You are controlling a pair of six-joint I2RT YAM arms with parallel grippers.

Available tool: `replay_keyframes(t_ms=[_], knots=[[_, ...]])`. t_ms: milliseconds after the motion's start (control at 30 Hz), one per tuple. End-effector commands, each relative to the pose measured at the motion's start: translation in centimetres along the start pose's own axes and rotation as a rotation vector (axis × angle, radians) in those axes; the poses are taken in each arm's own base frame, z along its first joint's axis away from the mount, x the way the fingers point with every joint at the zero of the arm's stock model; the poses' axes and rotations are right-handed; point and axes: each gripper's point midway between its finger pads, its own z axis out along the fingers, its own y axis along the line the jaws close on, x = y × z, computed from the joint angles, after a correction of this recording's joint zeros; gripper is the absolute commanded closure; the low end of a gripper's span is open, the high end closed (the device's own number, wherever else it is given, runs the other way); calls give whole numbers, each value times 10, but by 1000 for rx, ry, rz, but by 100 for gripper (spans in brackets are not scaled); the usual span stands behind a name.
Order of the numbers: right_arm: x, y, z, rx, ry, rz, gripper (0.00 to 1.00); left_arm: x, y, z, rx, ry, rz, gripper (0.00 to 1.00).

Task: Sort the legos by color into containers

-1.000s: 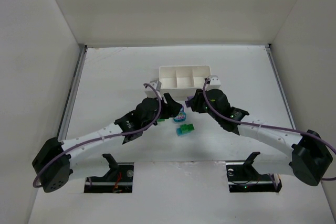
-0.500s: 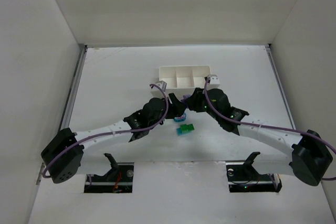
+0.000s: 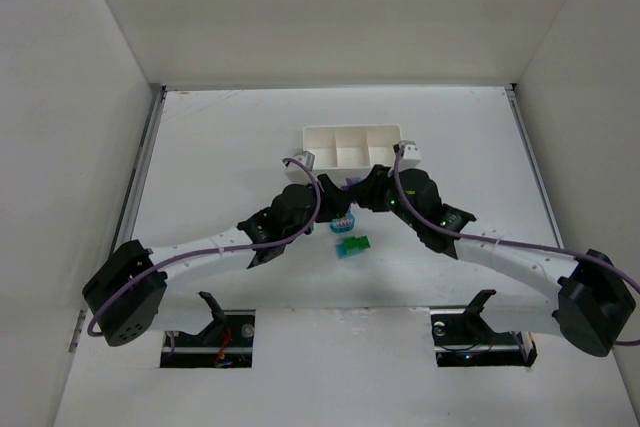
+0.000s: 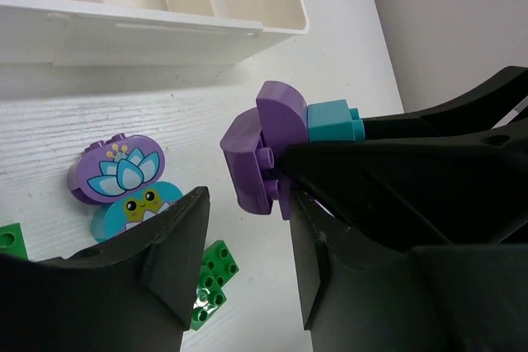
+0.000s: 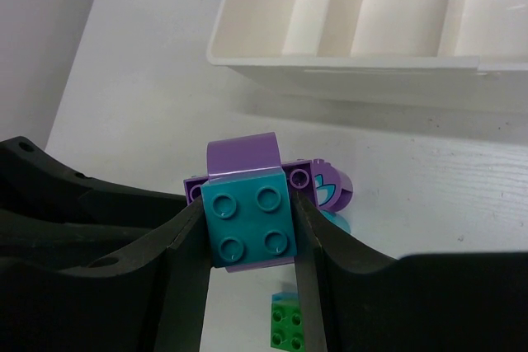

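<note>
My right gripper [image 5: 249, 228] is shut on a teal brick [image 5: 249, 216] stuck to a curved purple piece [image 5: 241, 154], and holds the clump above the table. In the left wrist view the purple piece [image 4: 264, 146] sticks out just beyond my left gripper [image 4: 247, 261], which is open, its right finger [image 4: 322, 261] close to the piece. From above, both grippers meet at the clump [image 3: 350, 185], in front of the white three-compartment tray [image 3: 305, 147]. The compartments that show hold nothing.
A purple flower-printed piece [image 4: 115, 169] on a teal face-printed piece [image 4: 136, 208] lies on the table below the grippers. A green brick clump [image 3: 352, 245] lies nearer the arm bases, also in the left wrist view [image 4: 213, 282]. White walls enclose the table.
My left arm has edged slightly right, its gripper now closing near the clump. My right gripper has risen slightly, still holding the clump.
</note>
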Motion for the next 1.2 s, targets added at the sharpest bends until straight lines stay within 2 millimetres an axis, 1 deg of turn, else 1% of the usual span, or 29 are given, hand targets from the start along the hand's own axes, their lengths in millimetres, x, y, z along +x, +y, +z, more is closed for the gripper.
replay_keyframes(t_ms=[0,167,400,500,567,633,733,867,933,1033,1133,1167], knots=[[-7,20,-4,-92,-21,40,77,-25,-17,-1,66,-91,-36,60],[-5,17,-5,-91,-13,55,77,-25,-16,0,71,-106,-29,67],[2,26,-4,-146,39,78,78,-28,-18,4,92,-129,-32,72],[1,30,-5,-185,46,120,78,-28,-17,5,97,-133,-38,76],[-2,31,-6,-201,45,134,78,-26,-15,4,91,-132,-39,80],[-5,30,-7,-206,38,147,78,-29,-14,2,93,-150,-47,84],[-8,30,-6,-206,32,153,78,-34,-12,-4,95,-176,-53,87],[-14,23,-7,-190,15,157,78,-38,-11,-10,94,-190,-49,89],[-18,20,-8,-185,9,158,78,-35,-8,-12,88,-184,-43,89],[-27,19,-12,-196,-12,166,78,-29,-3,-12,75,-165,-36,90],[-32,24,-16,-228,-7,165,80,-23,2,-11,62,-153,-27,90],[-33,26,-18,-238,-9,168,80,-24,3,-11,57,-154,-31,90]])
